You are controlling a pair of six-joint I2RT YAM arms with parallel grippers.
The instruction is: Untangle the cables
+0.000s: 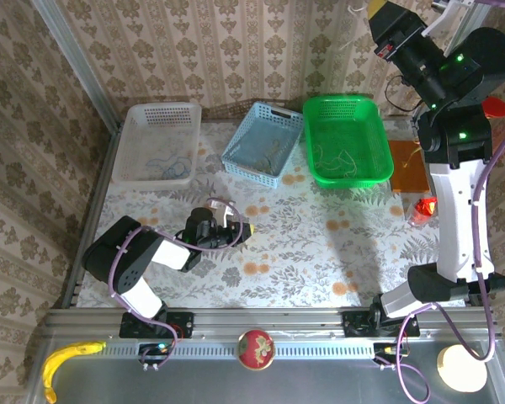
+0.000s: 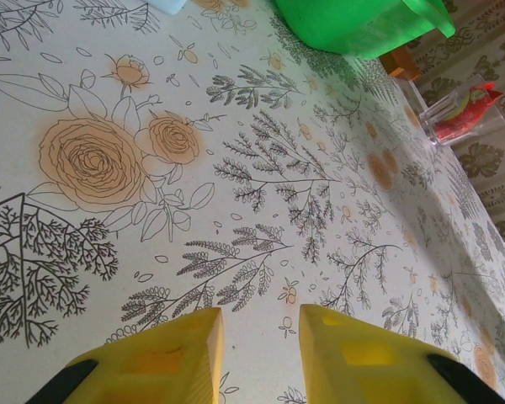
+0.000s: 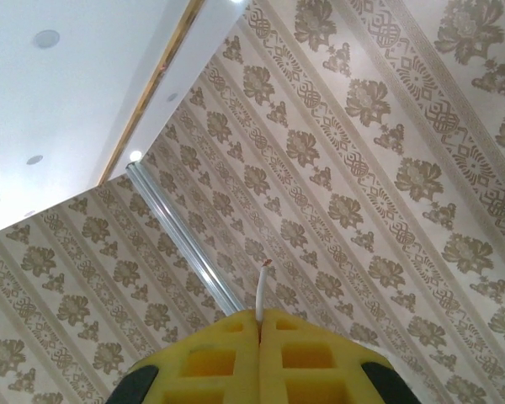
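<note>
High above the worktop (image 1: 303, 252), a cable (image 3: 262, 290) is pinched near its end in the shut right claw (image 3: 259, 316); the left claw (image 2: 261, 324), narrowly parted, is empty. So little being gripped, it could be dropped.

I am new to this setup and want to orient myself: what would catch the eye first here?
The right gripper points up at the wallpaper, shut on a thin whitish cable. The left gripper hangs open low over the flowered tablecloth, and a bright green basket stands far right.
</note>
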